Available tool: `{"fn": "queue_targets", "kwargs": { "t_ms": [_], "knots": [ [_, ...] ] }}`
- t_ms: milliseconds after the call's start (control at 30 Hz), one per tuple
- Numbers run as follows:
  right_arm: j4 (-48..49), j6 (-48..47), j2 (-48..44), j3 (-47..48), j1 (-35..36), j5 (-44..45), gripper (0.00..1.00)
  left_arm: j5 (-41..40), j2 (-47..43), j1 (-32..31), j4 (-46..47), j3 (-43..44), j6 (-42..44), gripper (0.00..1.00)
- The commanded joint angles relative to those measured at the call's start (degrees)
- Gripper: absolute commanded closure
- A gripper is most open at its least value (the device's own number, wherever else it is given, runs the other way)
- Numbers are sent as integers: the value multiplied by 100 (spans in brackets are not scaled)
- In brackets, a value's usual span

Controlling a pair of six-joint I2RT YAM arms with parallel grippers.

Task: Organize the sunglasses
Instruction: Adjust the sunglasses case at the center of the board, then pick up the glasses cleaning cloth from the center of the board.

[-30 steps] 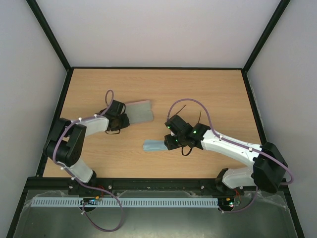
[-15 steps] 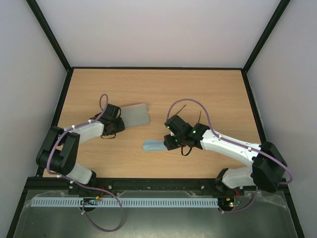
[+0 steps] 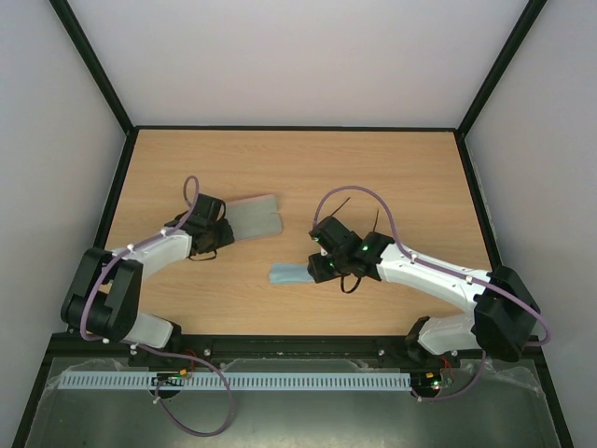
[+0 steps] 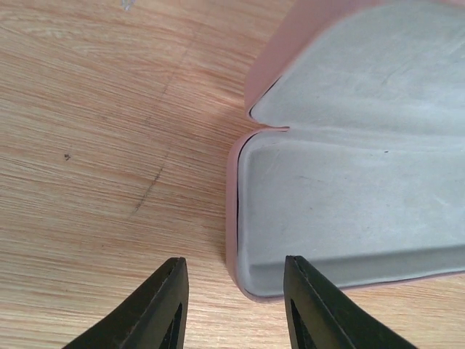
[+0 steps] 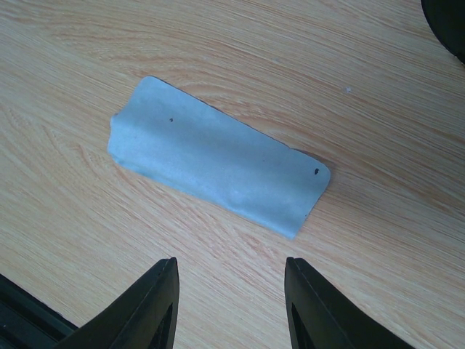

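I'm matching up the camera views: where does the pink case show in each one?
Top external: pink case left of centre, lying open.
Left wrist: fills the right half, grey lining up.
Right wrist: not in it.
Shared landmark: the wooden table, seen in all three.

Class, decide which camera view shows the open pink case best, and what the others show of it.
The left wrist view: the pink case shows close up, grey lining and pink rim clear. The top external view shows it small, next to the left gripper. The right wrist view shows none of it, only the blue cloth.
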Motion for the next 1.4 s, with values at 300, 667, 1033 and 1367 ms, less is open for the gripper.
{"fn": "queue_targets", "kwargs": {
  "t_ms": [300, 667, 1033, 1367],
  "knots": [
    [-88, 18, 85, -9, 34, 83, 58, 20, -678, 13, -519, 3, -56, 60],
    [-316, 435, 93, -212, 33, 467, 47, 400, -1581, -636, -989, -54, -122, 46],
    [-552, 1241, -279, -432, -26, 897, 37, 912, -1994, -1646, -982, -403, -719, 18],
    [-289, 1392, 175, -418, -80, 763, 50, 966, -1726, -2128, -710, -524, -1176, 1]
  ]
}}
